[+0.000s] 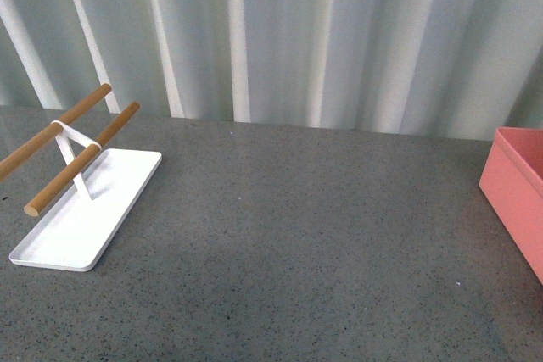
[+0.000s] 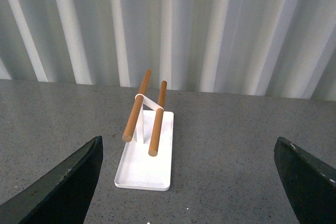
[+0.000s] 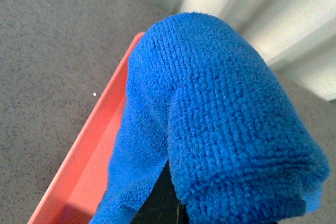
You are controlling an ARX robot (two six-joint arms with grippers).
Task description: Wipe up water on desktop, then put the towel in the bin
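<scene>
The blue fuzzy towel (image 3: 220, 114) fills the right wrist view, bunched in my right gripper (image 3: 176, 208), which is shut on it. It hangs over the salmon-pink bin (image 3: 89, 150), whose rim and inner wall show beside it. The bin (image 1: 517, 188) also shows at the right edge of the front view; neither arm nor the towel shows there. My left gripper (image 2: 194, 182) is open and empty above the dark grey speckled desktop (image 2: 236, 145), its dark fingers (image 2: 63, 182) far apart. No water shows on the desktop (image 1: 297, 235).
A flat white tray (image 1: 85, 218) with two wooden rods (image 1: 81, 154) on a white stand sits at the left of the desktop; it also shows in the left wrist view (image 2: 144, 166). A pale ribbed wall (image 1: 297, 31) backs the desk.
</scene>
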